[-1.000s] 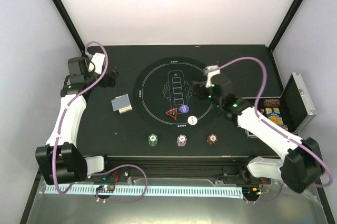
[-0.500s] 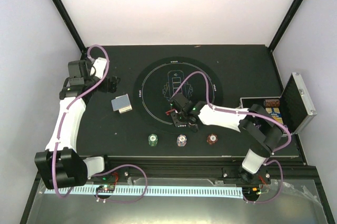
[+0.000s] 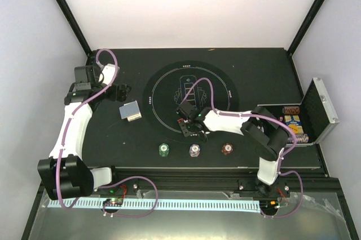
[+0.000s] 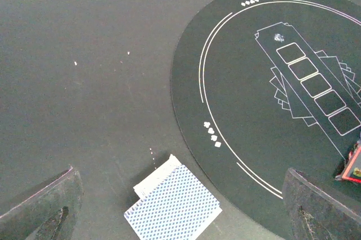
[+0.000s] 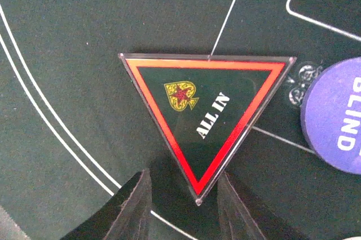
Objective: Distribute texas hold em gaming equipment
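Note:
The red-edged "ALL IN" triangle (image 5: 206, 116) lies flat on the round black mat (image 3: 169, 76). My right gripper (image 5: 183, 209) is open and low over it, with its fingers (image 5: 132, 206) either side of the triangle's near tip. In the top view the right gripper (image 3: 186, 118) covers the triangle. A purple "BLIND" disc (image 5: 338, 119) lies just right of it. The blue-backed card deck (image 4: 172, 206) lies left of the mat, also seen from above (image 3: 130, 111). My left gripper (image 4: 180, 220) is open and empty above the deck. Green (image 3: 163, 150), white (image 3: 194, 150) and red (image 3: 227, 149) chips sit in a row near the front.
The silver-edged black case (image 3: 316, 110) stands open at the right table edge with more chips inside. The mat's printed card boxes (image 4: 316, 90) run down its middle. Black frame posts rise at the back corners.
My right arm has swung from the mat's right side down and left onto the triangle. My left gripper has shifted slightly toward the deck.

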